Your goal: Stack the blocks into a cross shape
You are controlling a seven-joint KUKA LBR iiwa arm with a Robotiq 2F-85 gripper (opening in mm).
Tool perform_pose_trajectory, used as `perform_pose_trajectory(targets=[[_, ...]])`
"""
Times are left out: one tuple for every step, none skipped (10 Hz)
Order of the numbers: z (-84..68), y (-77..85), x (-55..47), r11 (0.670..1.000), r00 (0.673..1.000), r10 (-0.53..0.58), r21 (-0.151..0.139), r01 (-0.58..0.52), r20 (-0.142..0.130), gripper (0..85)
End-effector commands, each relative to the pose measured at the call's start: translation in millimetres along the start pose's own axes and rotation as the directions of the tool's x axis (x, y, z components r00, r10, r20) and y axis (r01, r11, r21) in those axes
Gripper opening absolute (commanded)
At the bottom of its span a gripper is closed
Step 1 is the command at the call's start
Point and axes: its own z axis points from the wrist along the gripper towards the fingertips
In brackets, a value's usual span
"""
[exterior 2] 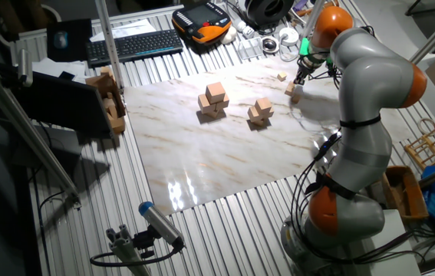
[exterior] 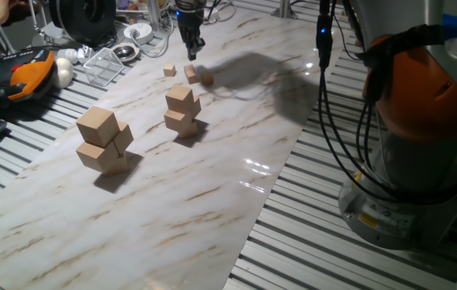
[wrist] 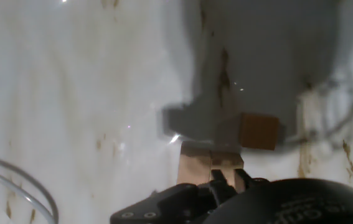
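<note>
Right now I have the gripper (exterior: 192,53) hanging just above the far end of the marble sheet (exterior: 212,201), over the small blocks. Two blocks (exterior: 190,72) sit side by side beneath it, a third (exterior: 207,78) lies just beside them in shadow, and a fourth (exterior: 169,71) rests a little apart. In the hand view the pair (wrist: 210,167) shows right under the fingertips, the shaded one (wrist: 259,131) beyond. The jaws stand almost closed. I judge the step is placing or picking near the pair. To do it well, I'd descend slowly, keep the fingers square to the block faces, and avoid nudging neighbours. The medium stack (exterior: 182,110) and large stack (exterior: 103,141) stand well clear.
</note>
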Motion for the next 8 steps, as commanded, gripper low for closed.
perform_pose_trajectory(targets=[[1.8,0.6,-0.2,1.0,1.0,0.008,-0.001,-0.008,0.003,68.0],[4.4,1.3,-0.7,1.0,1.0,0.003,0.006,-0.003,-0.001,85.0],[6.9,1.8,-1.0,1.0,1.0,0.007,-0.001,-0.007,0.001,85.0],[7.8,2.2,-0.8,0.999,0.999,0.036,-0.017,-0.036,0.01,85.0],[7.3,2.5,-0.5,0.996,0.997,0.08,-0.031,-0.08,0.005,85.0],[7.2,2.5,-0.5,0.991,0.992,0.127,-0.039,-0.127,-0.008,85.0],[8.2,2.4,-1.7,0.985,0.985,0.169,-0.035,-0.169,-0.019,85.0],[10.9,2.4,-2.7,0.983,0.983,0.18,-0.025,-0.181,-0.022,85.0]])
